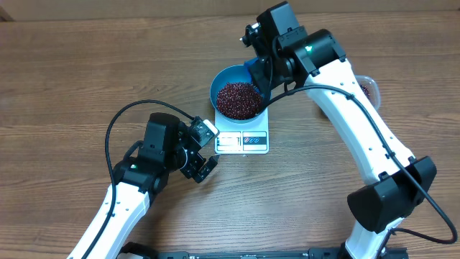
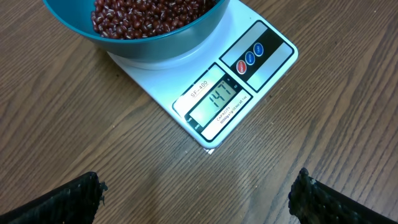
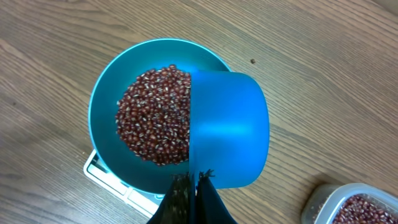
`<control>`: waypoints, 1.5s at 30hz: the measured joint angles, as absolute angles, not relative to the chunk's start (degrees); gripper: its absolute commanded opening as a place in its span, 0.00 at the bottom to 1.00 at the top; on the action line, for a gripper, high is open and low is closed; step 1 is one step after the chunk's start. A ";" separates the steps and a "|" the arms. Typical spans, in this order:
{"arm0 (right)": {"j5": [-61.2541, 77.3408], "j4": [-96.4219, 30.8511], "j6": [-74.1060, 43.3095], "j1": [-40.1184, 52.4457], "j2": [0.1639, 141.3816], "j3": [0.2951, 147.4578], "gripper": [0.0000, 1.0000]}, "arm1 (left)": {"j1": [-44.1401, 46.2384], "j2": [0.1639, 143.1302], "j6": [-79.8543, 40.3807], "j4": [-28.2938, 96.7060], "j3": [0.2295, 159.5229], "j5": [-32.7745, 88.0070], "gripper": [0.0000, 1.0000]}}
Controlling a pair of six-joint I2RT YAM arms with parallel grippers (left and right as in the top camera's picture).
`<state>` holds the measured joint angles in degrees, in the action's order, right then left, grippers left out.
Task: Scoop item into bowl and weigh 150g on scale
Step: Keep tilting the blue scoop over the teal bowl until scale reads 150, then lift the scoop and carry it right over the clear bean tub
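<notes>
Beans [image 3: 149, 121] in bowl [image 3: 102, 93], centre frame; scale [image 2: 214, 99] reads 147. Right gripper [image 3: 194, 182] pinches scoop [image 3: 227, 124]; left gripper [image 2: 196, 196] wide, empty. Next, likely: tiny top-up.

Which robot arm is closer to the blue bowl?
Right. The right fingers hold the scoop over the bowl's edge; the left fingers hover open at the scale's front, apart from the bowl.

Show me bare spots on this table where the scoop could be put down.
Bare table lies far left, left of the bowl and beyond the left gripper. More lies between the scale and the right arm. Crowded: around bowl and scale, where the right gripper holds the scoop, and by the tub.
</notes>
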<state>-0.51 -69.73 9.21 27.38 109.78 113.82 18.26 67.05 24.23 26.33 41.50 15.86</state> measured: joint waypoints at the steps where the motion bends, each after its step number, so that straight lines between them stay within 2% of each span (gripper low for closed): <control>1: -0.47 -69.73 9.21 27.49 109.78 113.82 0.04 | 18.26 67.05 24.23 26.33 41.50 15.86 1.00; 13: 4.38 -69.76 9.21 27.27 109.78 113.82 0.04 | 18.26 67.05 24.23 26.33 41.50 15.86 0.99; 28: 14.96 -70.08 9.23 20.97 109.78 113.82 0.04 | 18.26 67.05 24.23 26.33 41.50 15.86 1.00; 45: 16.29 -70.11 9.28 20.34 109.78 113.82 0.04 | 18.26 67.05 24.23 26.33 41.50 15.86 0.99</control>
<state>16.29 -70.11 9.28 20.34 109.78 113.82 18.26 67.05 24.23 26.33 41.50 15.86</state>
